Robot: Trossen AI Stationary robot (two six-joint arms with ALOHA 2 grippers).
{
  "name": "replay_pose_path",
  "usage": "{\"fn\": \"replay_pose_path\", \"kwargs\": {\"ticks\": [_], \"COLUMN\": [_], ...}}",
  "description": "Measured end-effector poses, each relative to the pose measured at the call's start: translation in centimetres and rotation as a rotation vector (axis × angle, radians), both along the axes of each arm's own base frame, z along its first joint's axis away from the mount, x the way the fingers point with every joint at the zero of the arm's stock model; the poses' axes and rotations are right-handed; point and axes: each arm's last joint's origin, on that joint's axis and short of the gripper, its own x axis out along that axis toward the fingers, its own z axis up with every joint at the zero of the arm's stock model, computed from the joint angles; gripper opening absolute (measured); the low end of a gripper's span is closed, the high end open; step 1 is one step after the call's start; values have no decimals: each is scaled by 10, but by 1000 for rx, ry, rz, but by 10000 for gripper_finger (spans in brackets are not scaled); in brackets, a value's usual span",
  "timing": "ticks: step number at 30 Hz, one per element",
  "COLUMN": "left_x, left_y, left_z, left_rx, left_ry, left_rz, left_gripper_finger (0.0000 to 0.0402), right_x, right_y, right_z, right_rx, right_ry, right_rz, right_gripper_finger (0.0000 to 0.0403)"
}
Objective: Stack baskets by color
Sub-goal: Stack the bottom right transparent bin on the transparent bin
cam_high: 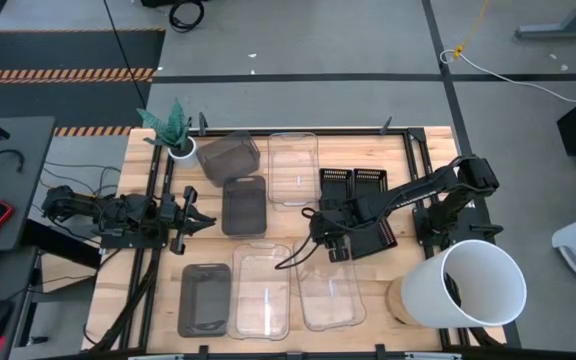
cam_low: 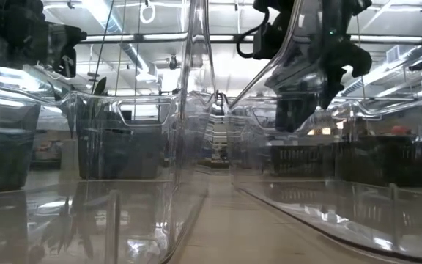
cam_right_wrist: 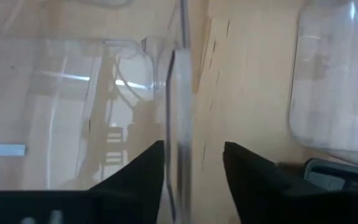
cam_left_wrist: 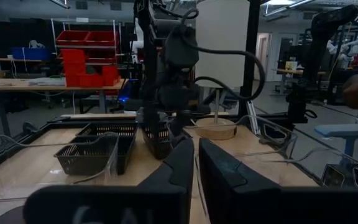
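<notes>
Two clear baskets (cam_high: 261,290) (cam_high: 330,295) lie side by side near the table's front edge. A third clear basket (cam_high: 293,168) lies at the far middle. My right gripper (cam_high: 318,238) points steeply down over the far short wall of the right-hand near clear basket (cam_right_wrist: 73,112). It is open, with one finger on each side of that wall (cam_right_wrist: 180,124). My left gripper (cam_high: 190,213) waits shut at the table's left, level and holding nothing. Smoky grey baskets (cam_high: 244,205) (cam_high: 205,298) and black slotted baskets (cam_high: 353,186) rest flat on the table. My right gripper (cam_right_wrist: 194,165) stands astride the far wall's rim (cam_right_wrist: 180,149) of the clear basket, a little way from its far left corner (cam_right_wrist: 146,45). It comes from above and lies across the wall. One finger (cam_right_wrist: 151,171) stands right at the wall; whether it touches I cannot tell. The basket's bottom rests on the table.
A big white cylinder stands upright on a round wooden base at the near right corner. A small white plant pot (cam_high: 181,148) stands at the far left beside another smoky grey basket (cam_high: 230,155). A black slotted basket (cam_high: 368,236) lies under the right arm. Black frame rails (cam_high: 420,160) edge the table.
</notes>
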Motion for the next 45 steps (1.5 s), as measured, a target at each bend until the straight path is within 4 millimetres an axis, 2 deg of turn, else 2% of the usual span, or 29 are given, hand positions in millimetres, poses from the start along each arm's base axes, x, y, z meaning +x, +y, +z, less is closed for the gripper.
{"fn": "replay_pose_path", "kwargs": {"ticks": [14,22,33,40,45], "left_x": [0,0,0,0,0], "left_y": [0,0,0,0,0], "left_z": [0,0,0,0,0], "left_rx": [0,0,0,0,0], "left_ry": [0,0,0,0,0], "left_rz": [0,0,0,0,0], "left_gripper_finger": [35,31,36,29,31], "right_x": [-1,5,9,12,14], "right_y": [0,1,1,-1,-12], "right_z": [3,31,91,145,181], "right_rx": [12,-4,-34,-37,-114], "right_ry": [23,30,31,-75,-199], "right_rz": [-18,-14,29,74,100], "right_gripper_finger": [13,7,2,1,0]}}
